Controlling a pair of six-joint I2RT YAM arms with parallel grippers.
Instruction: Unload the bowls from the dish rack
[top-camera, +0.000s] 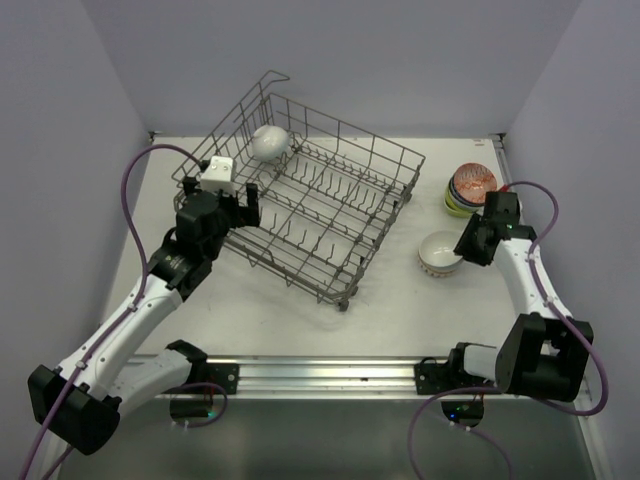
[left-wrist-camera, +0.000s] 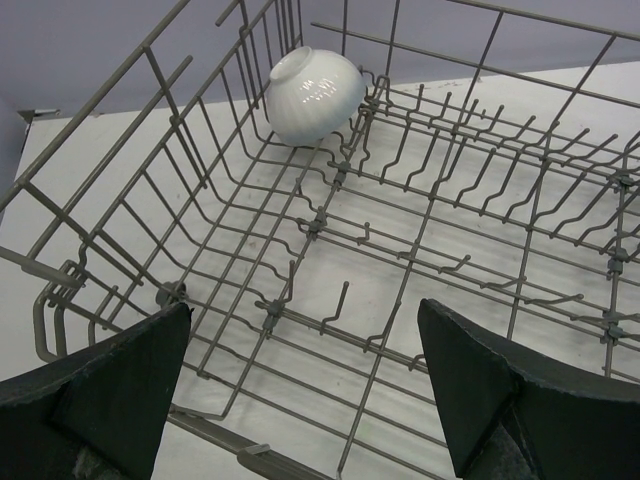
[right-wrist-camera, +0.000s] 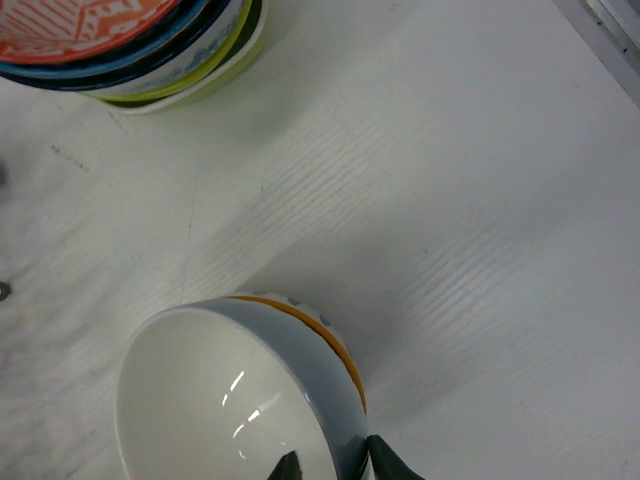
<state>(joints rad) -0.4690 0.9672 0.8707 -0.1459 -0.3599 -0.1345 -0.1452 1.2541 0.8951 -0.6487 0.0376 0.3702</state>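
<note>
**One bowl left in the rack, another being pinched at the rim**

The dish rack (top-camera: 300, 215) sits skewed on the surface (top-camera: 380, 320), left of centre. A single ribbed white bowl (top-camera: 270, 142) lies upside down in the rack's far left corner, resting against the tines and the side wires.

The left end effector (top-camera: 240, 205) hangs at the rack's near left side. Its fingers are spread wide and hold nothing. Its wrist view looks between them, along the wire floor, to the ribbed bowl at the far end.

To the right of the rack, a white bowl sits in an orange-banded bowl (top-camera: 440, 252) on the surface. The right end effector (right-wrist-camera: 335, 465) is closing on the white bowl's rim, one finger inside the white interior and one outside.

Just beyond it, near the far right corner, stands a stack of bowls (top-camera: 470, 188). A red-patterned bowl is on top, blue ones are beneath, and lime green is at the bottom.
</note>
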